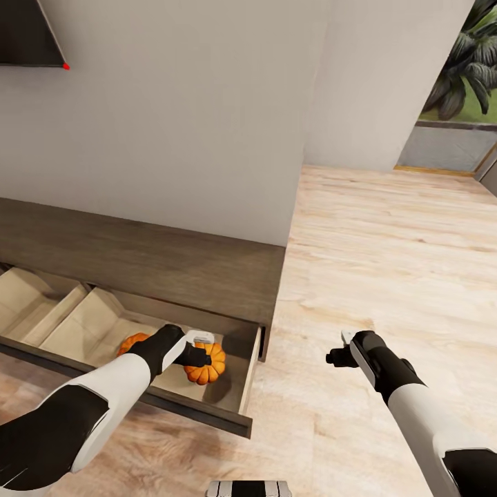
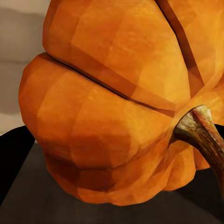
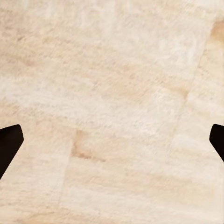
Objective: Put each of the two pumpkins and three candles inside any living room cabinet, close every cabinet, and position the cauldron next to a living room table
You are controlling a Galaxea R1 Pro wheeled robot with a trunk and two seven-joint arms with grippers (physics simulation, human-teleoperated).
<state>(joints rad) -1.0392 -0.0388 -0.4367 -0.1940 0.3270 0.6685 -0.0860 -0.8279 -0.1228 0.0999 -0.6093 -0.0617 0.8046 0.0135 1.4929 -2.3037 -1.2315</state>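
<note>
The long dark-brown cabinet [image 1: 138, 255] runs along the wall, its wide pale-lined drawer [image 1: 207, 408] pulled out. My left gripper [image 1: 197, 356] hangs over the drawer's right end, shut on a bright-orange ribbed pumpkin [image 1: 209, 366]. That pumpkin [image 2: 112, 102] sits very close in the left wrist view, its stem to one side and a black fingertip [image 2: 14, 158] at its edge. A second pumpkin [image 1: 131, 342] lies in the drawer, partly hidden behind my left forearm. My right gripper [image 1: 336, 357] is open over bare plank floor [image 3: 112, 93], holding nothing.
A black TV corner [image 1: 27, 34] hangs on the wall at upper left. Light wood floor [image 1: 386, 262] stretches to the right of the cabinet, up to a glass door with a plant [image 1: 462, 76] behind it. The drawer's front juts out toward my base.
</note>
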